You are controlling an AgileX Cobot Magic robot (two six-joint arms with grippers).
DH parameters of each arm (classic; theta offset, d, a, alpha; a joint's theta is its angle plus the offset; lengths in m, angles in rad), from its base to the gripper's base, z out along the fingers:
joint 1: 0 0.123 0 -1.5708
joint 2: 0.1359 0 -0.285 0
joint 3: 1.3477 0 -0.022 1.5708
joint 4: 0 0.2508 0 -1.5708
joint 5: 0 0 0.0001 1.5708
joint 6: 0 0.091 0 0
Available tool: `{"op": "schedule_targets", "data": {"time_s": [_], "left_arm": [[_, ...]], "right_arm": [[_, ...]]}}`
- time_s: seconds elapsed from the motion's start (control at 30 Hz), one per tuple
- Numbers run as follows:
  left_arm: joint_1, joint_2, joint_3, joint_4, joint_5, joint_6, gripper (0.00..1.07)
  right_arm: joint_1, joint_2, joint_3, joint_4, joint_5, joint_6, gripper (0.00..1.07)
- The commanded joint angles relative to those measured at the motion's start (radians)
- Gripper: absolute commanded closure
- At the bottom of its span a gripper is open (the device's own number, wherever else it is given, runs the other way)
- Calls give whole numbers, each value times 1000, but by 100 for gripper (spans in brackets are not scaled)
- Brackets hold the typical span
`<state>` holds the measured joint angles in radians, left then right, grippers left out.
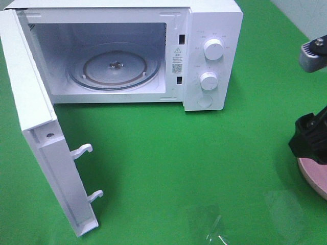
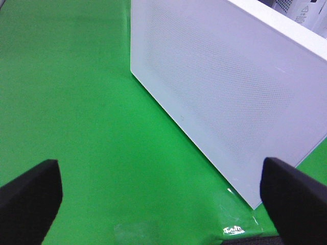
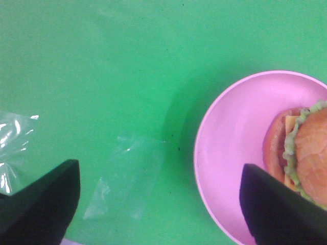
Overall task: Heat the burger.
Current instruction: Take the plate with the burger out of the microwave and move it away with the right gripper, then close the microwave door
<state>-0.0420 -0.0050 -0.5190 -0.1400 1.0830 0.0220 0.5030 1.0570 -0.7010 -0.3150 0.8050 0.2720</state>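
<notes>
**Burger on pink plate, microwave open, nothing gripped yet**

The burger (image 3: 309, 153) sits on the pink plate (image 3: 230, 153), off-centre toward one rim, cut by the right wrist frame edge. In the exterior high view only a sliver of plate (image 1: 312, 176) shows at the right edge on the green worktop (image 1: 204, 168), under the right arm; burger not visible there.

Handling, as judgement: stacked layers (bun, frilly lettuce, cheese, reddish layer), so soft, squashy, likely to shear apart if pinched from the sides. Glossy bun looks slippery. Light. Safer hold is the plate rim: stiff, smooth, shallow lip, keep it level so the burger does not slide. The near bare side of the plate gives a free rim.

Right gripper (image 3: 158, 204): jaws wide apart, empty, one over the plate rim, other over bare worktop. Left gripper (image 2: 163, 199): jaws wide apart, empty, near the outer face of the open microwave door (image 2: 230, 92).

Microwave (image 1: 204, 51) door swung fully open, glass turntable (image 1: 115, 66) empty. Clear plastic scraps (image 3: 125, 173) lie beside the plate.

Writing: warning-triangle sticker and QR label (image 1: 177, 60) on the inner frame, text too small to read. Markings around two dials (image 1: 212, 49) illegible. No brand readable.
</notes>
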Motion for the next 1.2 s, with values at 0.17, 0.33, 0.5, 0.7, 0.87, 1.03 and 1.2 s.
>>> {"op": "schedule_targets", "data": {"time_s": [0.17,0.33,0.5,0.7,0.87,1.03,1.2], "left_arm": [[0,-17,4,-6,-15,1,9],[0,-17,4,-6,-15,1,9],[0,-17,4,-6,-15,1,9],[0,-17,4,-6,-15,1,9],[0,-17,4,-6,-15,1,9],[0,-17,4,-6,-15,1,9],[0,-17,4,-6,-15,1,9]], "right_arm": [[-2,-143,0,46,128,-50,29],[-2,-278,22,50,166,-50,30],[-4,-415,44,56,179,-50,30],[-6,-622,97,121,181,-49,31],[-88,-728,144,158,222,-55,31],[-196,-894,177,191,194,-123,31],[-248,-971,199,235,157,-148,31]]}}
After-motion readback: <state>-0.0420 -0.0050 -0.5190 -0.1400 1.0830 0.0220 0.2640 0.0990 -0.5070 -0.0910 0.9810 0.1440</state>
